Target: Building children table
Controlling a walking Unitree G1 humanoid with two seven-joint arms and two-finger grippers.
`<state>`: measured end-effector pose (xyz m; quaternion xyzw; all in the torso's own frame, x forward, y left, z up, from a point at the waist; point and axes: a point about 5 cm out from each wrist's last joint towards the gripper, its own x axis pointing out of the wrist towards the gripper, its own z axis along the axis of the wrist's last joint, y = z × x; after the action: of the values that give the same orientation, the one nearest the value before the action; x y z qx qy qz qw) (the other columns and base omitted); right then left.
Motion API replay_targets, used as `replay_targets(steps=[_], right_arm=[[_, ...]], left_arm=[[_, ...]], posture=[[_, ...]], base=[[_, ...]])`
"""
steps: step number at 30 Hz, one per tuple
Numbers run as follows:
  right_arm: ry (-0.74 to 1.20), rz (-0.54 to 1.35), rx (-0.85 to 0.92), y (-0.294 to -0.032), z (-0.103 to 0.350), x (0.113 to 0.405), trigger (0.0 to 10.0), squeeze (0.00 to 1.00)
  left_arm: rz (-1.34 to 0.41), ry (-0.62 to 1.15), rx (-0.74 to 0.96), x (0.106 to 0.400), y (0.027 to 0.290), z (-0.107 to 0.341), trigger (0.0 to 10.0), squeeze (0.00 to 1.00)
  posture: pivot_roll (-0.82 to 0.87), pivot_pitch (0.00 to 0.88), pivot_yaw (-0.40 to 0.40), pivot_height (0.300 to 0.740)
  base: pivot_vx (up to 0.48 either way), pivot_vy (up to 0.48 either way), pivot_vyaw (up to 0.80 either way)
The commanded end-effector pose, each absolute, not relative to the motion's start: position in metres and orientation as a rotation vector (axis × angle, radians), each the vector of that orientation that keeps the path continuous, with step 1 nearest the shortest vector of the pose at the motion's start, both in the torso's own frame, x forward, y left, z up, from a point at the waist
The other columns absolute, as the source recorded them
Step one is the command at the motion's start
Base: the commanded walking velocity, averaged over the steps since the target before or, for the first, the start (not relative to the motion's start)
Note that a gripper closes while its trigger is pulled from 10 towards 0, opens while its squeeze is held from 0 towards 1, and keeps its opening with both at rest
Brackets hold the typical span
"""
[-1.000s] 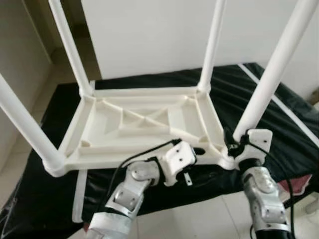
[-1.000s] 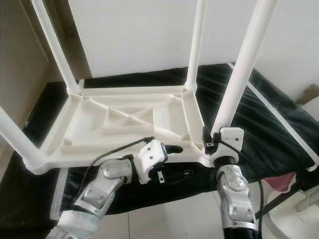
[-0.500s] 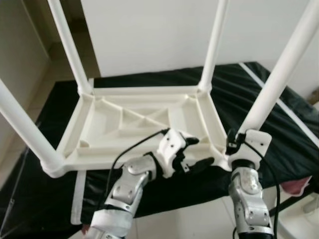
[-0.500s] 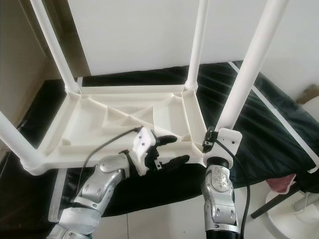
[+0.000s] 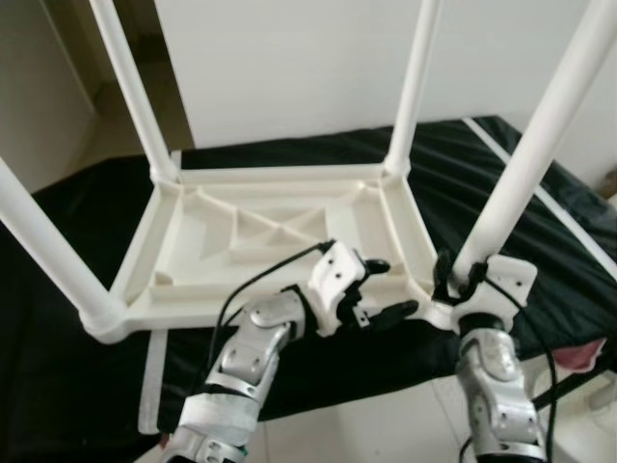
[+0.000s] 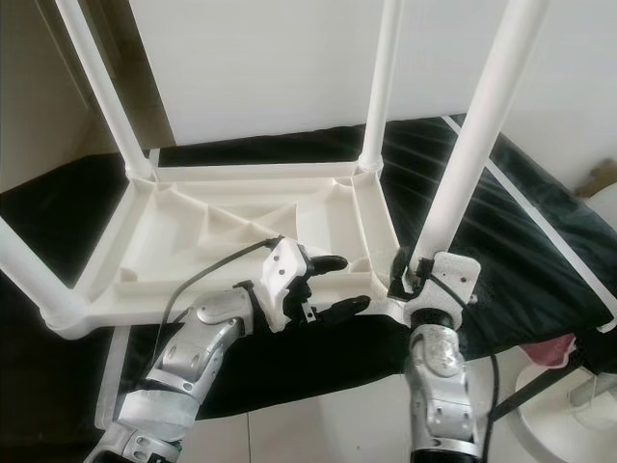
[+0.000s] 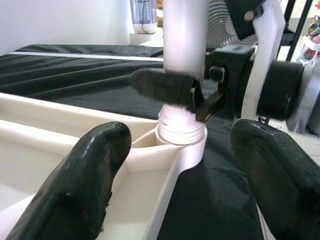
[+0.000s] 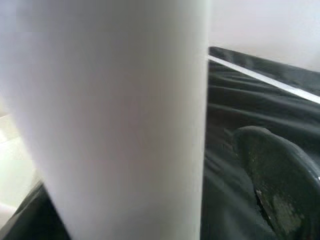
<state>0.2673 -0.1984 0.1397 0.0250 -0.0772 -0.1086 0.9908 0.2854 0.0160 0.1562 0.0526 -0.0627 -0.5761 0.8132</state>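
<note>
A white plastic children's table [image 5: 280,177] lies upside down on a black cloth, with its legs standing up. My right gripper [image 5: 457,281] is open around the base of the near right leg [image 5: 530,154], just above its corner socket [image 7: 181,136]. One black finger [image 7: 161,86] crosses the leg's front. In the right wrist view the leg [image 8: 115,115] is close up, with one finger [image 8: 272,175] beside it. My left gripper [image 5: 386,289] is open, its fingers [image 7: 85,185] straddling the table's near rim a little left of that corner.
The black cloth [image 5: 540,212] covers a low surface and hangs over its front edge. Pale tiled floor [image 6: 318,424] lies below. A white wall [image 5: 289,68] stands behind. A white strip [image 5: 149,386] hangs at the front left. A fan [image 7: 220,15] stands beyond the corner.
My left gripper has turned its wrist, stayed open, and settled over the near rim, moving a little up and away from the front edge. The right gripper stays at the leg's base.
</note>
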Motion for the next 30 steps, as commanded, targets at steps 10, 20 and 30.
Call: replay_targets(steps=[10, 20, 30], right_arm=[[-0.068, 0.074, -0.035, -0.211, 0.133, 0.277, 10.0, 0.00], [-0.030, 0.354, -0.128, -0.220, 0.139, 0.281, 10.0, 0.00], [0.007, 0.469, -0.158, -0.238, 0.143, 0.282, 10.0, 0.00]], left_arm=[[-1.097, -0.154, 0.138, 0.296, 0.024, 0.160, 10.0, 0.00], [-1.105, -0.166, 0.123, 0.292, 0.021, 0.164, 10.0, 0.00], [-1.114, -0.162, 0.128, 0.290, 0.027, 0.164, 10.0, 0.00]], posture=[[0.01, 0.000, -0.015, 0.740], [0.03, 0.000, -0.008, 0.740], [0.03, 0.000, -0.004, 0.740]], base=[[0.000, 0.000, 0.00], [0.000, 0.000, 0.00], [0.000, 0.000, 0.00]])
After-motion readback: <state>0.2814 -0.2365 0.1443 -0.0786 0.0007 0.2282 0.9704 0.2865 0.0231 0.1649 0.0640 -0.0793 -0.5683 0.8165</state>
